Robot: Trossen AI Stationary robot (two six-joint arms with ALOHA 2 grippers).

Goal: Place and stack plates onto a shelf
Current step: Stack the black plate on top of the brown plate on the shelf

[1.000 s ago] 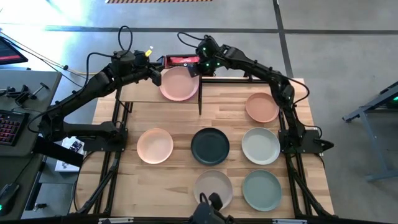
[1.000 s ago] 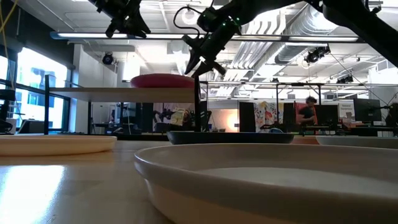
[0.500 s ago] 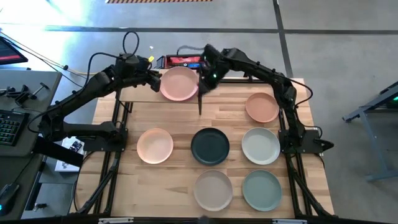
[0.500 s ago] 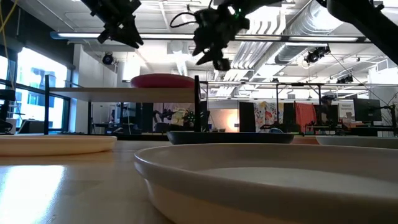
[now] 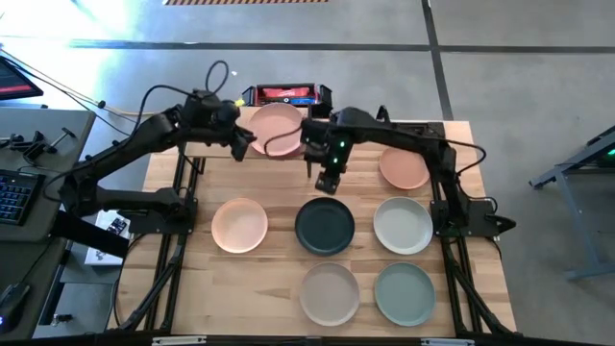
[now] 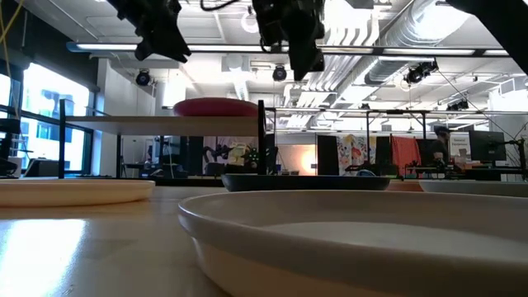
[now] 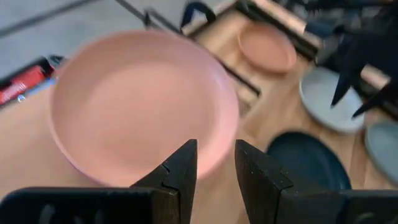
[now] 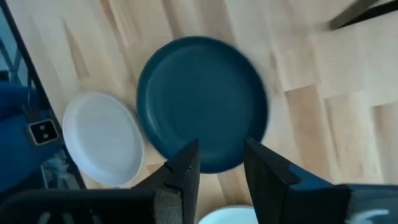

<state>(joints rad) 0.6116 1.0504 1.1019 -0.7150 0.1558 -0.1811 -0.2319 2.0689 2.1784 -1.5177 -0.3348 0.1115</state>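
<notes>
Charcoal plate [image 5: 324, 225] looks rigid, light, smooth-rimmed; right gripper [image 5: 328, 180] above it, fingers slightly apart, empty, should pinch its rim.

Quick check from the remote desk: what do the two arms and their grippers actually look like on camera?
Both arms are black, jointed, with loose black cables looping near the wrists. The left gripper and right gripper each end in two dark, wedge-shaped fingers. Green indicator lights glow on the right arm.

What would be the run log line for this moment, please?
pink plate: on shelf | left gripper: open, beside it | right gripper: open, above charcoal plate
</notes>
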